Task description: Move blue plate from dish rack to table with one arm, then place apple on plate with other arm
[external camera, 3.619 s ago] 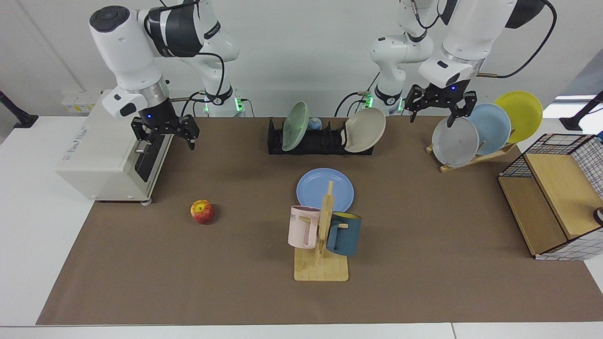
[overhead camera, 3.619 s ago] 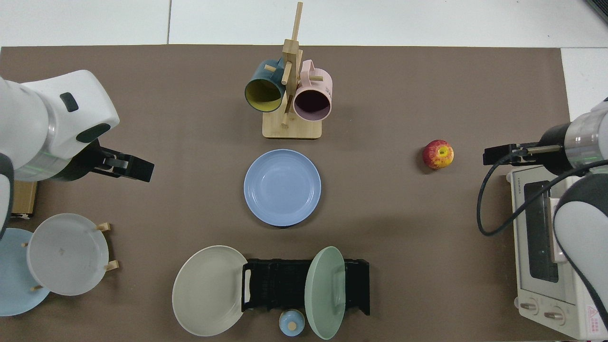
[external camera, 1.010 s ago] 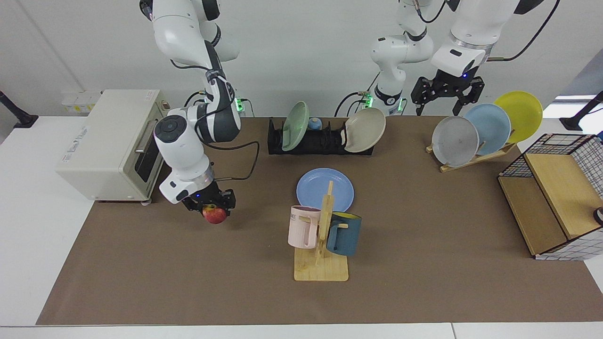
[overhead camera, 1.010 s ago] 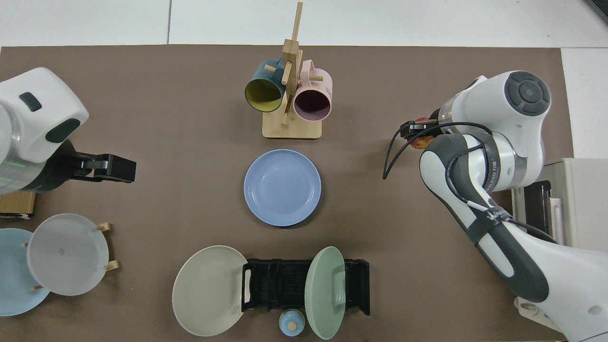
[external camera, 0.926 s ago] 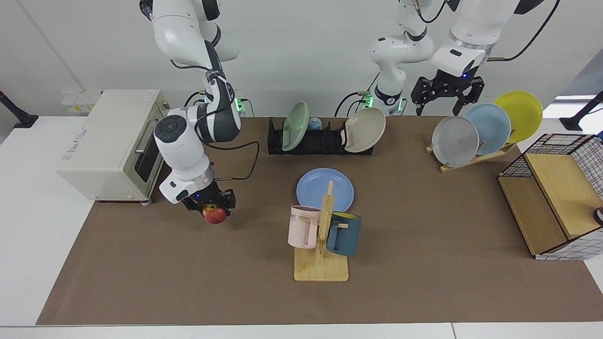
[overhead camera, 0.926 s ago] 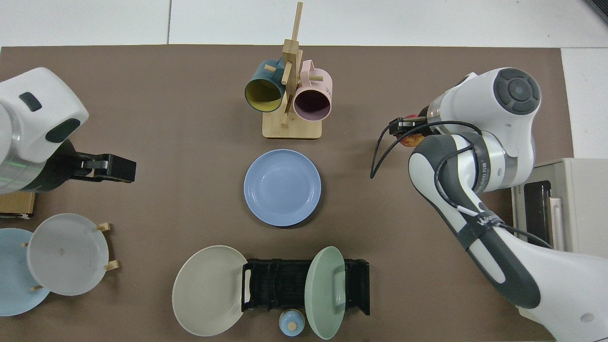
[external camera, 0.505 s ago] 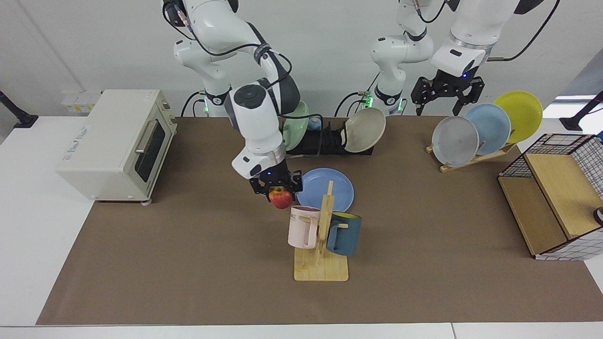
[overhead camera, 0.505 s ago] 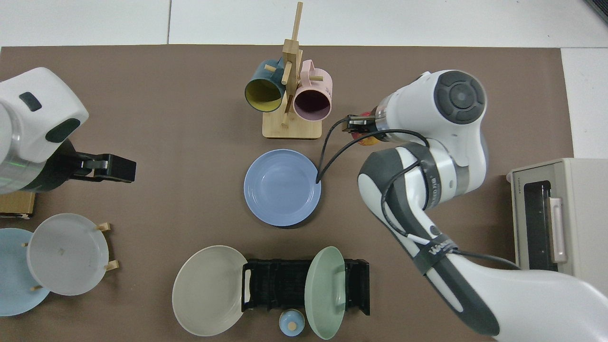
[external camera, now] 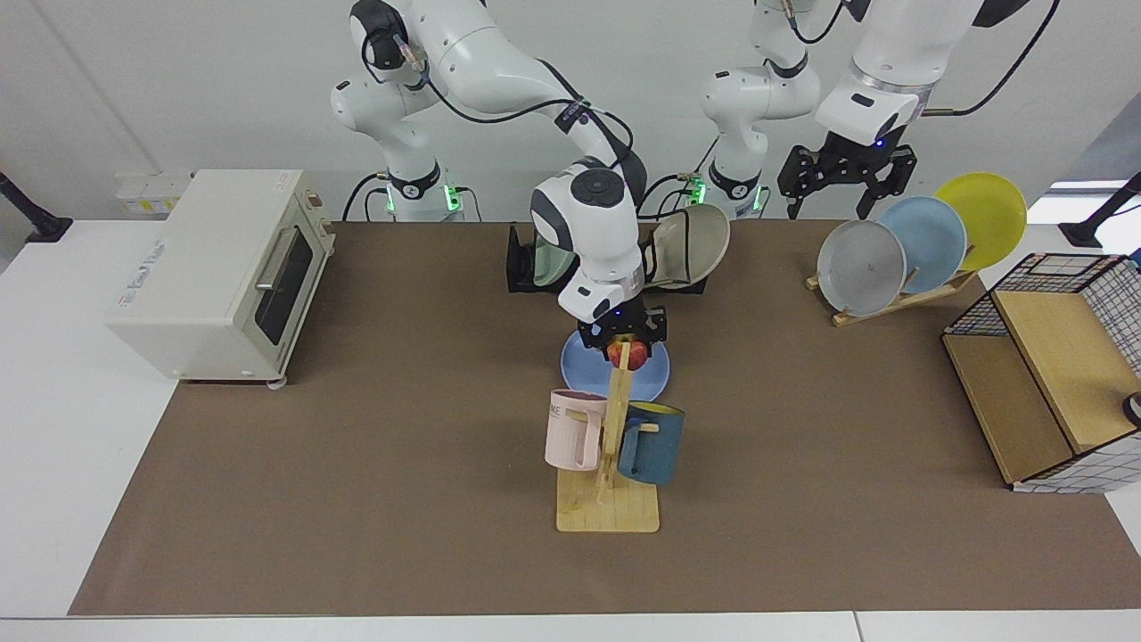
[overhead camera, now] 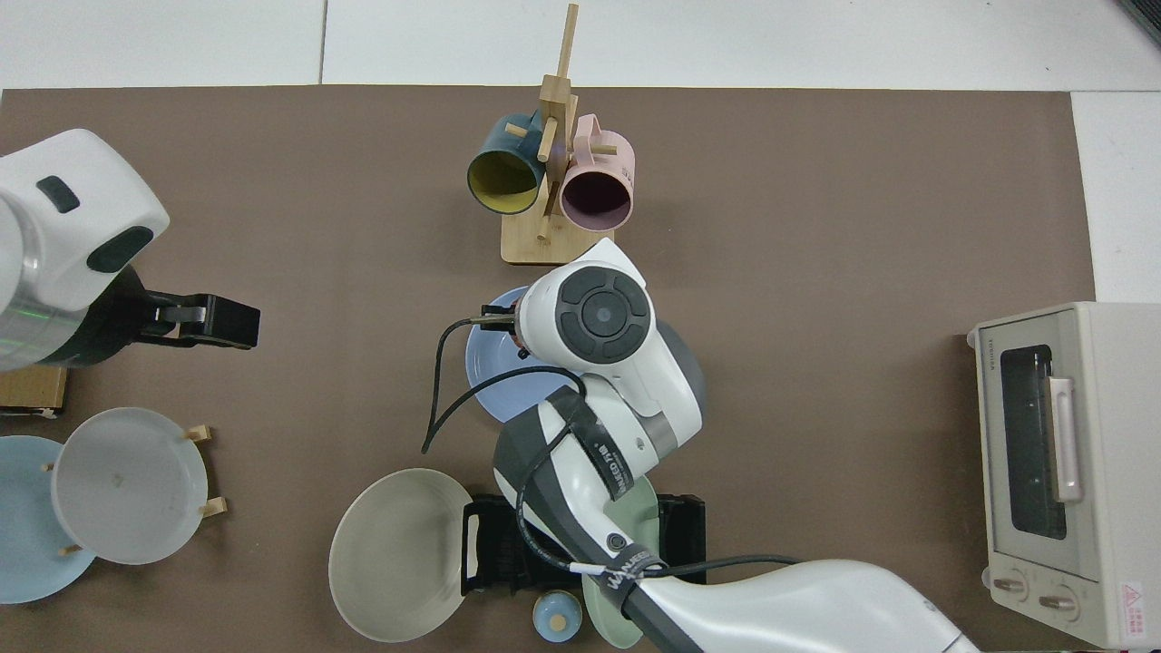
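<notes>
The blue plate [external camera: 578, 364] lies flat on the brown mat of the table [external camera: 357, 464], in front of the black dish rack [external camera: 520, 269]. My right gripper [external camera: 621, 342] hangs low over the plate's middle, shut on the apple [external camera: 615, 351], which shows red between its fingers and is partly hidden by the mug tree's pole. In the top view the right arm covers most of the blue plate [overhead camera: 488, 374], and the dish rack [overhead camera: 508, 544] lies below it. My left gripper [external camera: 845, 181] waits open above the wooden plate stand, holding nothing; in the top view the left gripper [overhead camera: 238, 324] is at the left.
A wooden mug tree [external camera: 609, 464] with a pink and a dark blue mug stands just in front of the plate. The rack holds a beige plate [external camera: 693, 242] and a green one. A toaster oven [external camera: 214, 267], a plate stand [external camera: 863, 267] and a wire-sided shelf [external camera: 1052, 357] flank the mat.
The right arm has carried the apple from the toaster side of the mat across to above the blue plate. The left arm has not moved in the last second.
</notes>
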You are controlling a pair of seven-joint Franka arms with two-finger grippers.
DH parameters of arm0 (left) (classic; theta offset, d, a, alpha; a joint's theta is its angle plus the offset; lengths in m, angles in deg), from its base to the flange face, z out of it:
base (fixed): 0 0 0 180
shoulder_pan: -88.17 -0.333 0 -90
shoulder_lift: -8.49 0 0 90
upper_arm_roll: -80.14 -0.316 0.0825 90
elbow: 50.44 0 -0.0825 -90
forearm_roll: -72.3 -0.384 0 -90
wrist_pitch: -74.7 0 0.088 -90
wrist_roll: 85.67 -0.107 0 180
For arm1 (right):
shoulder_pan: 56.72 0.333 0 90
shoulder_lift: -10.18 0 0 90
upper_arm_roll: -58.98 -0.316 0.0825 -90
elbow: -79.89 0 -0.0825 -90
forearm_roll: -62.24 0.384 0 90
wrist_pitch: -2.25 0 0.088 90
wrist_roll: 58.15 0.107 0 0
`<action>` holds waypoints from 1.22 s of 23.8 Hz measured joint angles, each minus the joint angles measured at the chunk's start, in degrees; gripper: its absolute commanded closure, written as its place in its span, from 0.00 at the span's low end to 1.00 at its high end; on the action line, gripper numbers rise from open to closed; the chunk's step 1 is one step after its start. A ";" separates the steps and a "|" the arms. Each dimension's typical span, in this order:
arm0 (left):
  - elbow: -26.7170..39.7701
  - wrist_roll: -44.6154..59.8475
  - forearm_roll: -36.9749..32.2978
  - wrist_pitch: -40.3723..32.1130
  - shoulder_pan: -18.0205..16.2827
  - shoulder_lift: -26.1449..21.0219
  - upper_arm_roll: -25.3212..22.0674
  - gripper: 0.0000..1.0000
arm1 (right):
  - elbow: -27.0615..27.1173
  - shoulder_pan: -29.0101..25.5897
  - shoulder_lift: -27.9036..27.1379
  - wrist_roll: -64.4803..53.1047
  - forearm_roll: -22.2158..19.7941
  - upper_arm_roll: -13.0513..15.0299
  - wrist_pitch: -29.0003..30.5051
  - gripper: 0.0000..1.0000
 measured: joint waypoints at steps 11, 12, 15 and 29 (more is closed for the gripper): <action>0.00 0.00 0.00 0.00 0.00 0.02 0.00 0.00 | -3.59 0.44 -1.37 0.15 0.04 0.12 0.05 0.82; 0.00 0.00 0.00 0.00 0.00 0.03 0.00 0.00 | -3.70 0.46 -1.37 0.32 0.05 0.11 0.05 0.79; 0.00 0.00 0.00 0.00 0.00 0.06 0.00 0.00 | -4.22 0.47 -1.32 0.96 0.07 0.10 0.06 0.59; 0.00 0.00 0.00 -0.01 0.00 0.20 0.00 0.00 | -4.58 -0.40 -0.40 1.37 0.20 1.65 2.76 0.00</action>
